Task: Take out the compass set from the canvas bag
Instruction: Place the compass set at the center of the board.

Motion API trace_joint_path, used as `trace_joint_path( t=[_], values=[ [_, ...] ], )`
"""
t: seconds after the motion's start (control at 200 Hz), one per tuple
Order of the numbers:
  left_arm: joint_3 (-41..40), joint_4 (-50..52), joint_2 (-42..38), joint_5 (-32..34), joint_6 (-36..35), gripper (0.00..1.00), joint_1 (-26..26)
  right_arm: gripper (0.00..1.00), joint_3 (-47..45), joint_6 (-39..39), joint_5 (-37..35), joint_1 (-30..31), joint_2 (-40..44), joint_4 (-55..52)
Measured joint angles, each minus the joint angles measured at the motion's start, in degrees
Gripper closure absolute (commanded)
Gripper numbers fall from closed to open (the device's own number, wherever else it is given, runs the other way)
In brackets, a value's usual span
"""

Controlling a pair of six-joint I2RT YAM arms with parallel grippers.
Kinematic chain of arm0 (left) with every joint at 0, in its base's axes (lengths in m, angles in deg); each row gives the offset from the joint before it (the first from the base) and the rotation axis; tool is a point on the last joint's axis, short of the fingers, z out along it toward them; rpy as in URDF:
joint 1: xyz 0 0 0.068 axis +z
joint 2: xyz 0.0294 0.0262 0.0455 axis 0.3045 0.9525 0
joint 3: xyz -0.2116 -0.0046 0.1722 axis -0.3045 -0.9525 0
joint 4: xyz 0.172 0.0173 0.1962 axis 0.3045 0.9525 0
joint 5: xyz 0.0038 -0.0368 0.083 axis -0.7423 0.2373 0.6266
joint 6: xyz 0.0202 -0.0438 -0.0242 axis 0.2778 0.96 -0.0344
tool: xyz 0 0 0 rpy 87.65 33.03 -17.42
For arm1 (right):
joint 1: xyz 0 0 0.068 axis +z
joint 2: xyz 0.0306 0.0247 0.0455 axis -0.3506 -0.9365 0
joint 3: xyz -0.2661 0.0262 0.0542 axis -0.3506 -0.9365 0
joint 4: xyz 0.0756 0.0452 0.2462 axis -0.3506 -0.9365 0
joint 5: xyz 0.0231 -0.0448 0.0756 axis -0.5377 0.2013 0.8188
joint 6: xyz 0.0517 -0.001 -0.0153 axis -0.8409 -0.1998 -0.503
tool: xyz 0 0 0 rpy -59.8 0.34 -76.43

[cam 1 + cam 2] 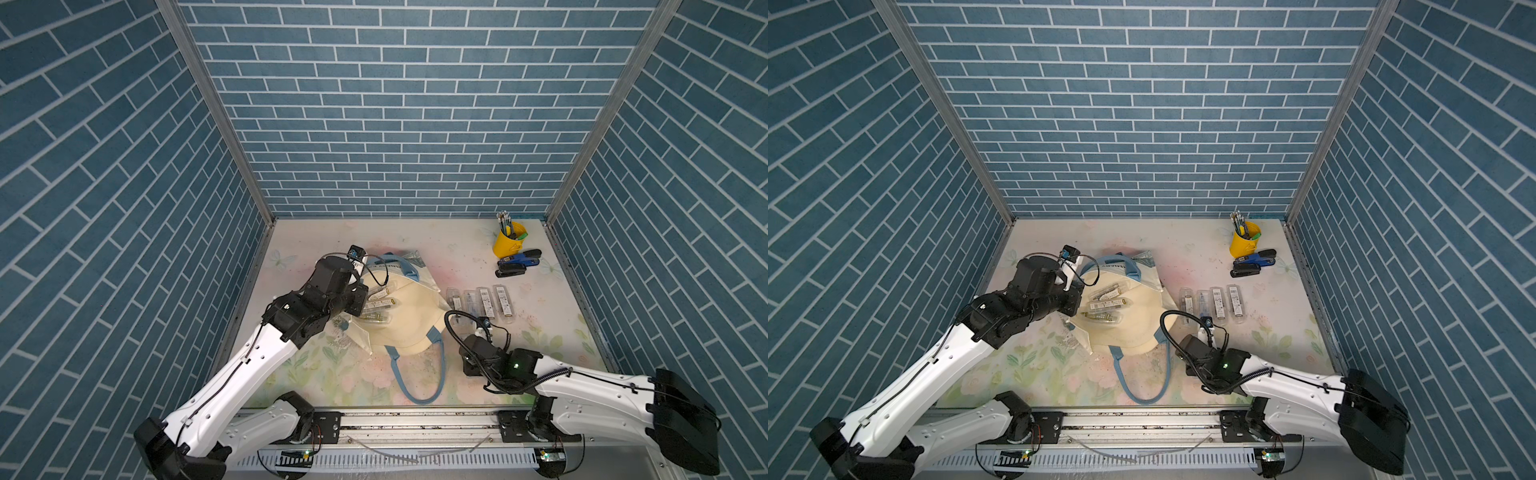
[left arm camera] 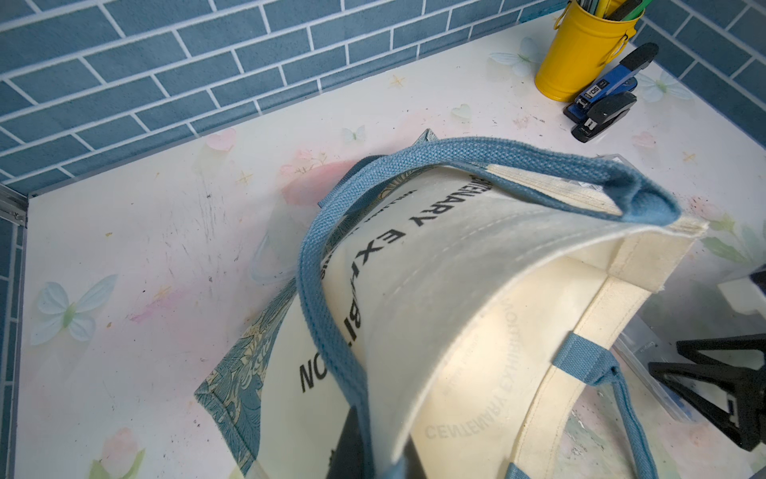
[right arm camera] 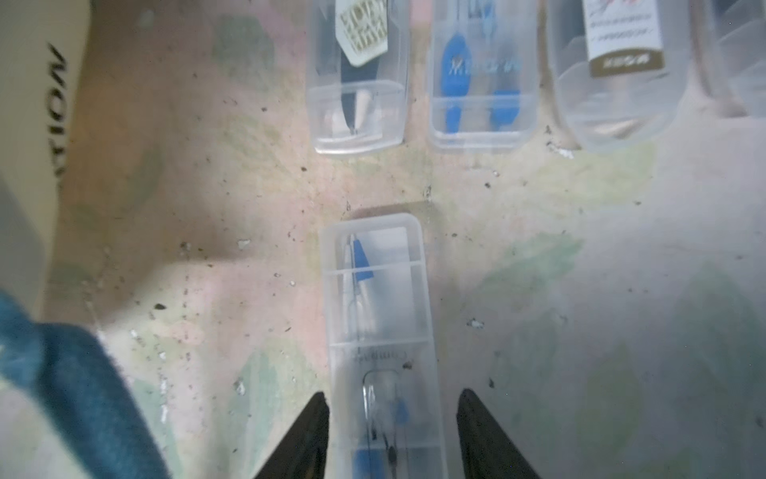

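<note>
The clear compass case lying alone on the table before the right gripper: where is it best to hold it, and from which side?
I would hold the clear compass case across its narrow width, on its two long sides, coming down from above. It lies flat on the table, long and narrow, so the jaws span the width easily. The right gripper straddles it, open.

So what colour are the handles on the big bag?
Blue. The handles on the cream canvas bag show best in the left wrist view.
</note>
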Motion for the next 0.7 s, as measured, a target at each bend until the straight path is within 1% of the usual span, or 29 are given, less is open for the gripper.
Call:
trace_joint_path(
  t=[0.13,0.265,0.395,0.475,0.585,0.7],
  values=[
    [0.0,-0.1,0.0,0.0,0.2,1.00,0.0,0.48,2.8,0.1,-0.6,0.0,5.0,-1.2],
    [0.0,0.0,0.0,0.0,0.2,1.00,0.0,0.49,5.3,0.2,-1.1,0.0,5.3,-1.5],
    [0.0,0.1,-0.1,0.0,0.2,1.00,0.0,0.40,4.9,-0.1,-1.0,0.0,5.8,-4.8],
    [0.0,0.1,-0.1,-0.1,0.2,1.00,0.0,0.37,4.0,0.0,-0.7,0.0,6.3,-5.7],
    [0.0,0.1,0.0,-0.2,0.2,1.00,0.0,0.36,3.6,0.1,-0.5,0.0,4.1,-6.4],
    [0.0,0.0,0.1,-0.2,0.2,1.00,0.0,0.36,3.6,0.4,0.2,-0.2,-1.4,-5.0]
  ],
)
